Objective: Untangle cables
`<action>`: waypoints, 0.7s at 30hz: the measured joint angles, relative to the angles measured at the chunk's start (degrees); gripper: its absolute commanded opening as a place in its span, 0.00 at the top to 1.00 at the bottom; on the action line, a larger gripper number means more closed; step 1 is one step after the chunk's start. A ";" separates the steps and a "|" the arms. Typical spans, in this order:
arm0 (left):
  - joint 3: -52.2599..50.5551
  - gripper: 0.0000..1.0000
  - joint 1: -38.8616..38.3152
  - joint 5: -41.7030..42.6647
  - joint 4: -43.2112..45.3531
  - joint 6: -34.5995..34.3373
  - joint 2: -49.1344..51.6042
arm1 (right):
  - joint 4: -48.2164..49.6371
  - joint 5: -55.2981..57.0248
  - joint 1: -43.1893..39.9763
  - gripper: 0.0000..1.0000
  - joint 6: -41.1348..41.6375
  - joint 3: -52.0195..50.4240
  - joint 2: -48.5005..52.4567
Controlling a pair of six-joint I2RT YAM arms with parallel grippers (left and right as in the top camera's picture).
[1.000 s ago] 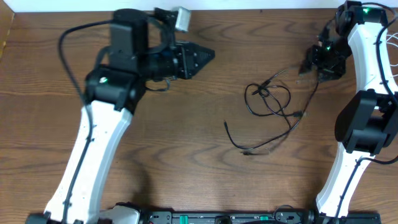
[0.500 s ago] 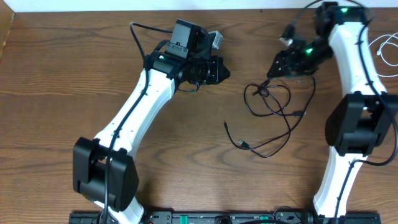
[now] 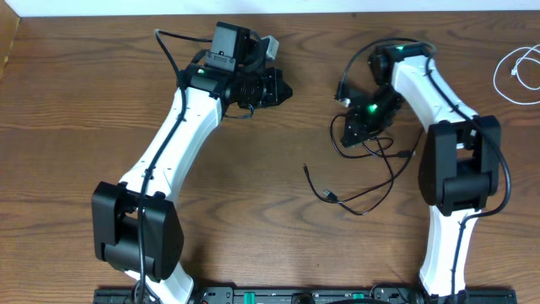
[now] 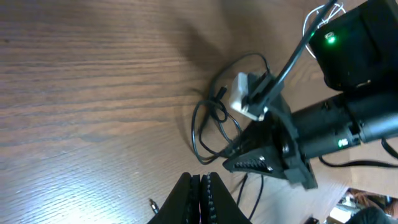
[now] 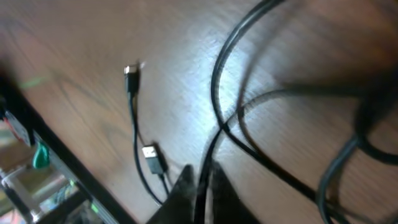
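Observation:
A tangle of thin black cables (image 3: pixel 375 150) lies right of the table's centre, with loose ends trailing toward the front (image 3: pixel 333 197). My right gripper (image 3: pixel 346 135) is down on the tangle's left loop. In the right wrist view it (image 5: pixel 202 183) is shut on one black strand (image 5: pixel 219 134) that runs between its fingers. Two plug ends (image 5: pixel 152 158) lie on the wood beyond. My left gripper (image 3: pixel 285 88) hovers left of the tangle, shut and empty (image 4: pixel 200 186). From it I see the tangle (image 4: pixel 211 124) and the right gripper (image 4: pixel 233 165).
A thin white cable (image 3: pixel 516 72) lies coiled at the far right edge, apart from the black ones. The right arm's thicker black wire (image 3: pixel 359 55) arcs above the tangle. The wood table (image 3: pixel 253 219) stretches to the front and left.
My right gripper has moved left and down from the back right onto the tangle and shut on a black strand. The left arm has swung and its gripper now sits lower.

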 measured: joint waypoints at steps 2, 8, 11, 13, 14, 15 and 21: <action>0.00 0.92 -0.07 0.00 -0.44 0.00 0.00 | -2.16 -0.20 0.72 0.99 -0.15 1.75 0.00; 0.00 0.92 -0.15 0.00 -0.59 0.00 0.00 | -3.91 -1.09 0.76 0.99 0.11 8.94 -4.09; 0.00 0.92 -0.15 0.00 -0.63 0.00 0.00 | -2.95 -2.12 0.55 0.99 2.32 12.48 -10.40; 0.00 0.92 -0.15 0.00 -0.70 -0.02 0.00 | -1.44 -3.34 0.31 0.99 4.42 14.19 -14.93; 0.00 0.91 -0.15 0.02 -0.70 -0.02 0.00 | -0.57 -4.02 0.11 0.99 5.57 14.88 -17.29; 0.00 0.91 -0.15 0.02 -0.72 0.00 0.00 | 1.09 -4.44 -0.20 0.99 7.87 15.34 -19.80; 0.00 0.68 -0.42 3.32 -0.33 -0.52 0.00 | 8.55 1.03 -1.66 0.99 32.35 16.41 -30.77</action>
